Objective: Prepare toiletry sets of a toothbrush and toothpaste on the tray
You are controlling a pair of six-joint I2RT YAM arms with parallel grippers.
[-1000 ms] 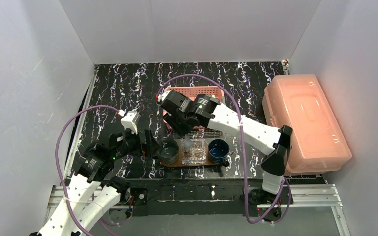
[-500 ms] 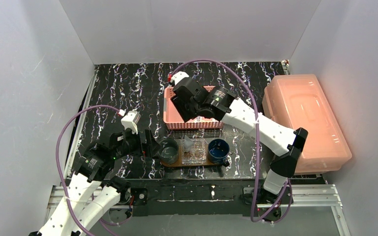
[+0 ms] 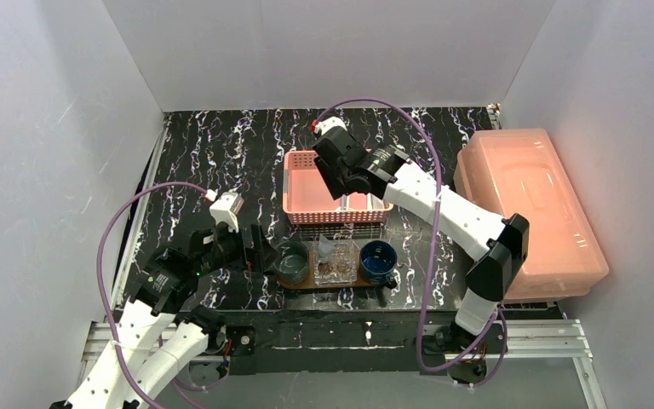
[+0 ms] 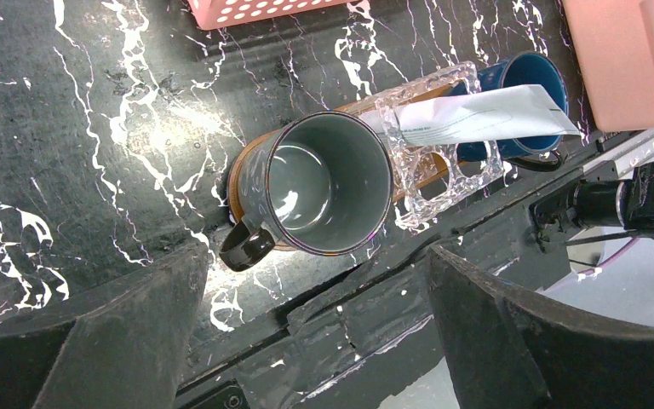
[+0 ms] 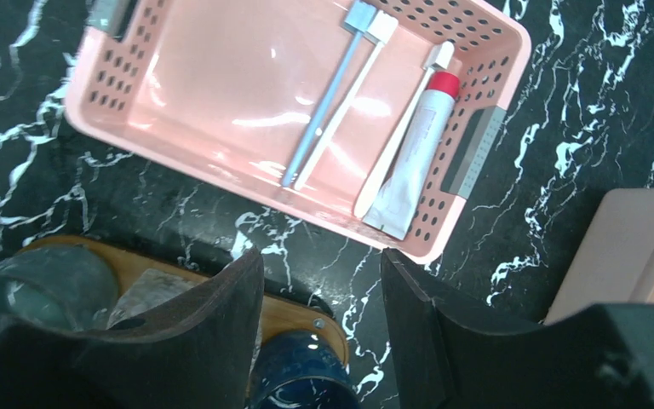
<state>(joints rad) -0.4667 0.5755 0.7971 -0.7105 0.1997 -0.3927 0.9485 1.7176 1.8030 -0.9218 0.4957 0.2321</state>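
Observation:
The dark wooden tray [image 3: 317, 285] lies at the near edge and carries a grey mug [image 3: 291, 260], a clear glass holder [image 3: 335, 264] and a blue mug [image 3: 378, 260]. In the left wrist view a white toothpaste tube [image 4: 477, 115] stands in the holder [image 4: 434, 183]. My right gripper [image 5: 319, 290] is open and empty, above the near rim of the pink basket [image 5: 162, 102], which holds a blue toothbrush [image 5: 324, 94], two pale toothbrushes [image 5: 345, 98] and a red-capped toothpaste tube [image 5: 413, 153]. My left gripper [image 4: 315, 341] is open and empty, just left of the grey mug [image 4: 328, 183].
A large translucent pink lidded box [image 3: 528, 209] stands at the right. The basket [image 3: 306, 183] sits just behind the tray. White walls close in the black marbled table on three sides.
My right arm has swung back and to the right, from over the tray to over the pink basket. The left arm has not moved.

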